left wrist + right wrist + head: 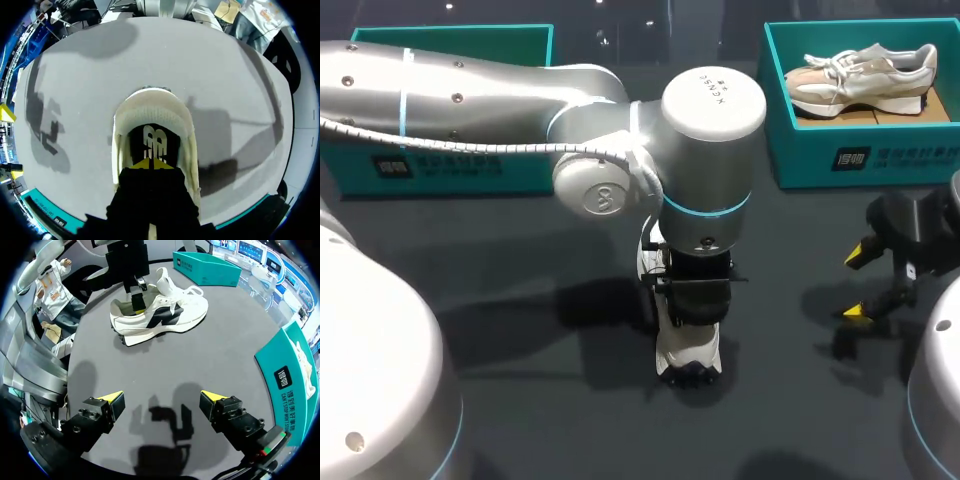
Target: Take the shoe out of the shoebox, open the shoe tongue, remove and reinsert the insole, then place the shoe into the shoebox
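Spanning every view, the dark grey table (790, 230) carries everything else. The left arm (470, 95) comes in from the left and crosses to the middle. Its bulk hides most of the left shoebox (510, 172), so only the box's teal front wall and back rim show, and its inside cannot be seen. Of the right arm (935, 400), only the gripper and a curved grey piece show at the picture's right side.

The right shoebox (800, 150) stands at the far right, cut off at the picture's edge. A beige shoe (860, 75) stands on its sole in it.

The white shoe (160, 315), with a black side panel, stands on its sole in the middle of the table, outside both boxes and well apart from them. From above, the left wrist covers nearly all of it, leaving only the heel end and a sliver of one side. Its tongue (162, 277) stands upright, pulled away from the opening.

The left gripper (150, 163) is down inside the shoe's opening, at the heel end. Its own black body blocks the view there, so whether it holds anything cannot be told.

The right gripper (162, 402) hangs over bare table near the right side, spread wide with nothing between its tips.

The dark insole (152, 142), bearing a pale mark, lies in the shoe just ahead of the left gripper; its front part is out of sight.
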